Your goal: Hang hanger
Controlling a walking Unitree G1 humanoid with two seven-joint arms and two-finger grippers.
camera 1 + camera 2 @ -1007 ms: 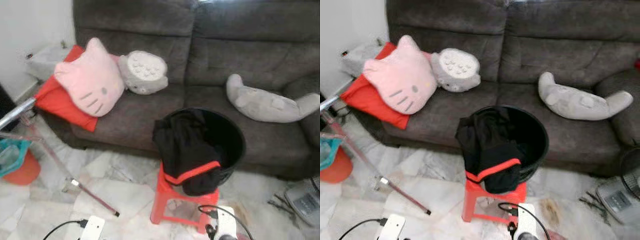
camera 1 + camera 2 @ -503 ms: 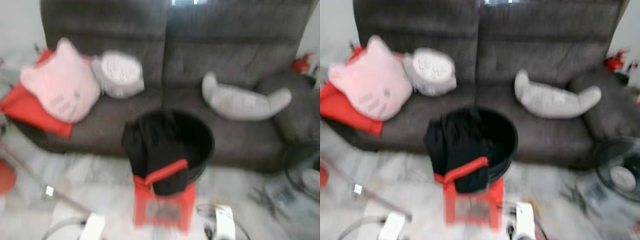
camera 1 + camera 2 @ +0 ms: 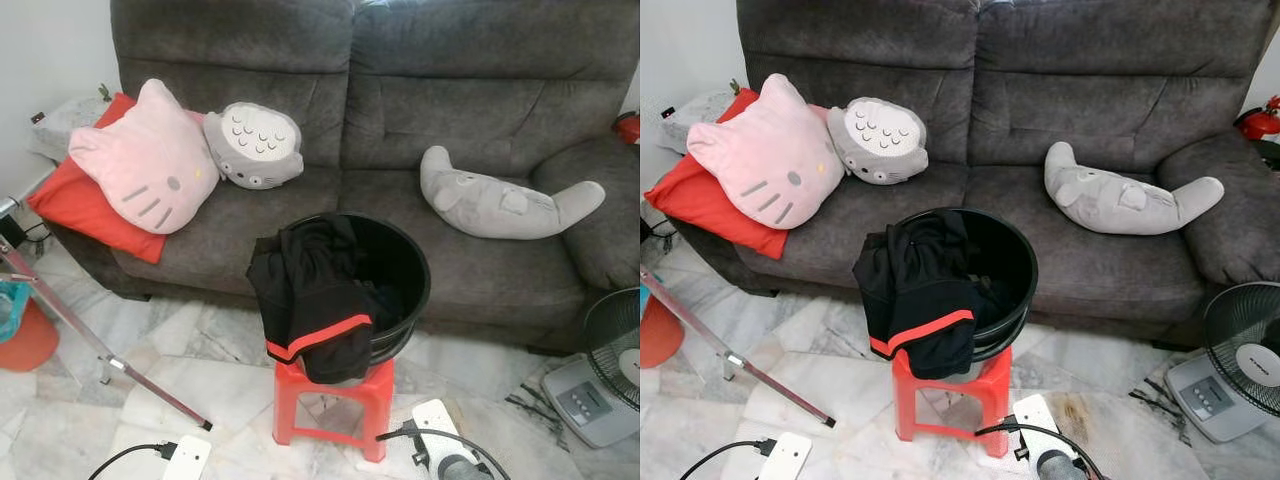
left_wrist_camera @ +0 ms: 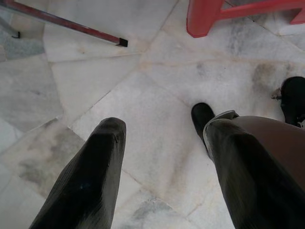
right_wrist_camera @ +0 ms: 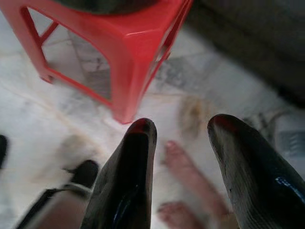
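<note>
- Grey fabric sofa (image 3: 440,90) stands ahead, across the head views.
- On its seat lie a pink cat-face cushion (image 3: 145,160) on a red cushion (image 3: 85,205), a round grey plush (image 3: 253,145) just beside them, and a long grey seal-shaped plush (image 3: 505,200) further to the right.
- In front of the sofa a black bucket (image 3: 400,270) sits on a red plastic stool (image 3: 335,405) on the marble floor (image 3: 230,370).
- A black garment with a red band (image 3: 310,300) hangs over the bucket's left rim; no hanger can be made out in these views.
- A thin red-and-silver rack leg (image 3: 110,360) slants over the floor at the left; a fan (image 3: 615,350) stands at the right; the robot's own white grippers with cables show near the bottom edge.
- Left gripper (image 4: 162,143) hangs over bare floor tiles, its fingers (image 4: 95,176) well apart, nothing between them.
- Right gripper (image 5: 183,131) hangs low near the stool's leg, its fingers (image 5: 133,176) apart and holding nothing; a person's bare foot (image 5: 190,176) shows on the floor beneath.
</note>
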